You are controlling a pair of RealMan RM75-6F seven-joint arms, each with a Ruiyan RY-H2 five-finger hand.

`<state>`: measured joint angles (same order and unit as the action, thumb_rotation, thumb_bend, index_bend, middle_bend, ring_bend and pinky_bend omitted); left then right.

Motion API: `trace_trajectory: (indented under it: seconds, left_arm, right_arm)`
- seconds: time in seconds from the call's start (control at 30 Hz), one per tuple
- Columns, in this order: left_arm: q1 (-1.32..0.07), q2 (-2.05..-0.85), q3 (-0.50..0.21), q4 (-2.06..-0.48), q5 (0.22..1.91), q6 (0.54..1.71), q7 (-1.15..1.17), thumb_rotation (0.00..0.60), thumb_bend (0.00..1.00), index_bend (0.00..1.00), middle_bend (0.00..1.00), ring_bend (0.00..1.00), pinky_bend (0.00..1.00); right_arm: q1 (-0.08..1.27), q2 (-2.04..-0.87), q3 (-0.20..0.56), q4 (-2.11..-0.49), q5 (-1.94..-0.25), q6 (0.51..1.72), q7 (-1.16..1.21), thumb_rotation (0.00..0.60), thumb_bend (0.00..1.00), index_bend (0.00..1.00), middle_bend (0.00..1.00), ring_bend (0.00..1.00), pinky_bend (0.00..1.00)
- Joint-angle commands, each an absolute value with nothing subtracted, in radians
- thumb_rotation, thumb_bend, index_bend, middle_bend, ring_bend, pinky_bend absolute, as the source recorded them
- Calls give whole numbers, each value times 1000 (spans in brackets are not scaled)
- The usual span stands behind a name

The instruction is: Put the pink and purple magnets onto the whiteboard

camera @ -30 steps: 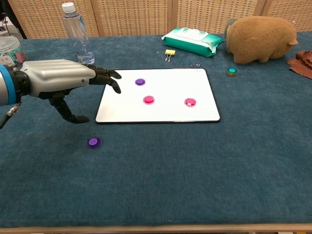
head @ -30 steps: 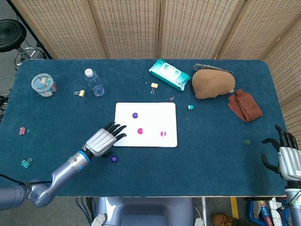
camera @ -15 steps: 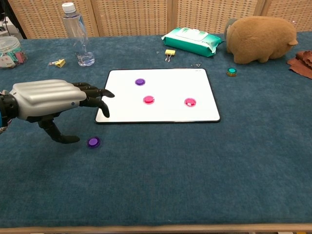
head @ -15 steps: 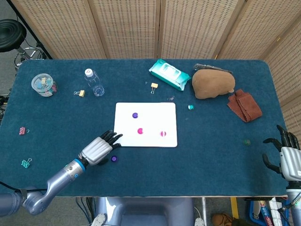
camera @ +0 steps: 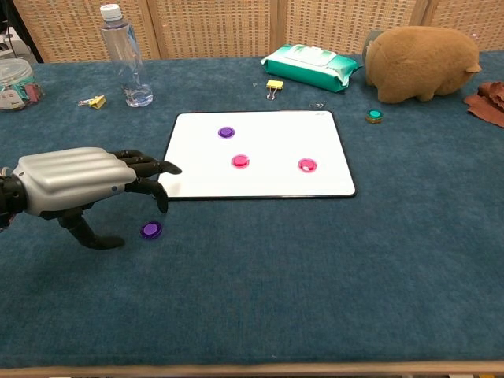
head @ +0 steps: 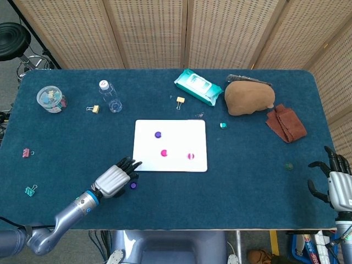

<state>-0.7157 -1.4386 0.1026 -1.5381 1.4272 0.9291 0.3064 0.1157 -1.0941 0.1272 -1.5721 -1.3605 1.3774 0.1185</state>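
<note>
The whiteboard (head: pixel 181 163) (camera: pixel 260 183) lies flat mid-table. On it sit a purple magnet (head: pixel 158 134) (camera: pixel 226 132) and two pink magnets (head: pixel 164 153) (camera: pixel 240 161), (head: pixel 191 157) (camera: pixel 307 164). A second purple magnet (head: pixel 132 185) (camera: pixel 150 230) lies on the blue cloth just off the board's near left corner. My left hand (head: pixel 114 179) (camera: pixel 75 183) hovers beside that loose magnet, fingers spread, thumb down near it, holding nothing. My right hand (head: pixel 333 186) hovers open at the table's near right edge.
A water bottle (head: pixel 109 97), a jar of clips (head: pixel 50 99), a wipes pack (head: pixel 198 87), a brown plush (head: pixel 248 97), a brown cloth (head: pixel 285 123), a green magnet (head: pixel 223 125) and scattered binder clips (head: pixel 180 100) lie around the board.
My left hand has drawn back from the whiteboard's left edge toward the near side, coming down beside the loose purple magnet. The right hand has stayed put.
</note>
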Motion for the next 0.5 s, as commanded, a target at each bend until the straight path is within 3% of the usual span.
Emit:
trace_trajectory:
  seconds: [0.03, 0.5]
  left_arm:
    - [-711, -1443, 102, -1534, 1435, 930, 308, 600, 293, 354, 0, 0, 0]
    - [-707, -1462, 80, -1524, 1436, 911, 323, 600, 299, 373, 0, 0, 0]
  right_arm:
    - [116, -1094, 127, -1572, -1360, 1377, 119, 600, 417, 359, 0, 0, 0]
    - [116, -1094, 128, -1572, -1359, 1376, 118, 600, 417, 359, 0, 0, 0]
